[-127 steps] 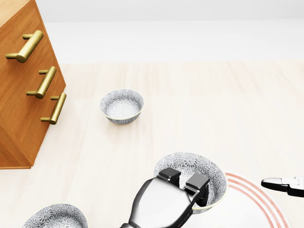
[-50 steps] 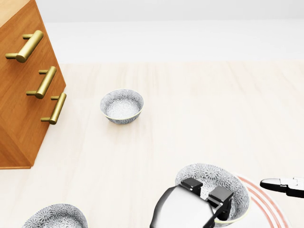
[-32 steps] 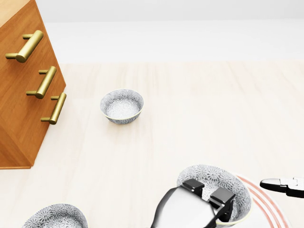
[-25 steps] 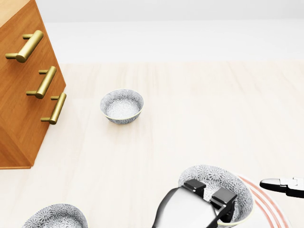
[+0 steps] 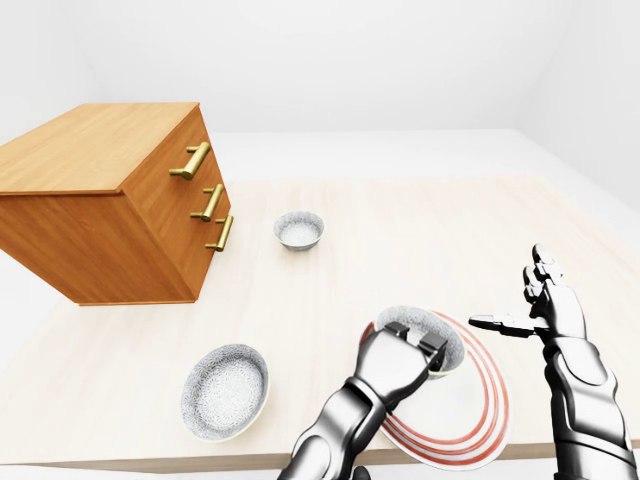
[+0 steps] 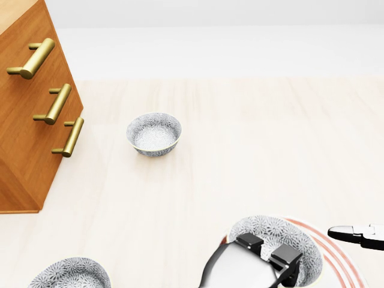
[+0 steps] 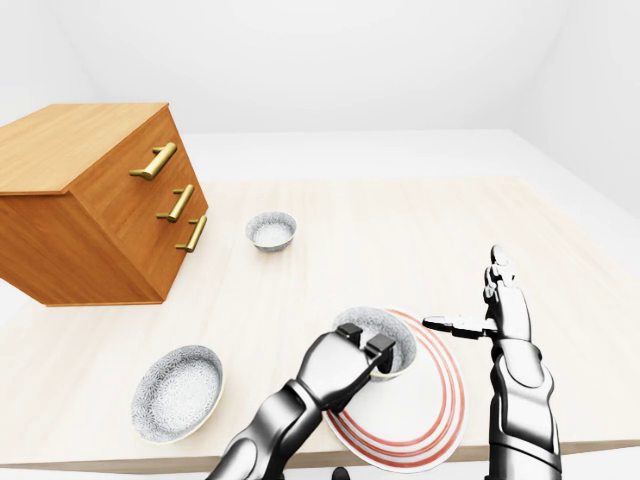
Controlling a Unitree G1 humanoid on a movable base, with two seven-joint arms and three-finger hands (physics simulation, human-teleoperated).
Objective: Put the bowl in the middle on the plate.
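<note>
The grey patterned middle bowl [image 5: 432, 334] is over the left part of the white plate with red rings [image 5: 470, 415], near the bottom of the left-eye view. My left hand [image 5: 412, 343] is shut on the bowl's near rim, fingers hooked over the edge. In the head view the bowl [image 6: 270, 231] and the left hand [image 6: 270, 253] sit at the bottom edge. My right hand [image 5: 535, 300] is open, held above the table to the right of the plate, thumb pointing left. Whether the bowl rests on the plate or hangs just above it is unclear.
Another patterned bowl [image 5: 299, 229] sits farther up the table, and a third bowl [image 5: 225, 390] lies at the lower left. A wooden drawer chest [image 5: 110, 200] with brass handles stands at the left. The pale wooden table [image 5: 420, 240] ends close below the plate.
My left hand has carried the bowl to the right and downward in the head view, from beside the plate to over its left part. The right hand has stayed still.
</note>
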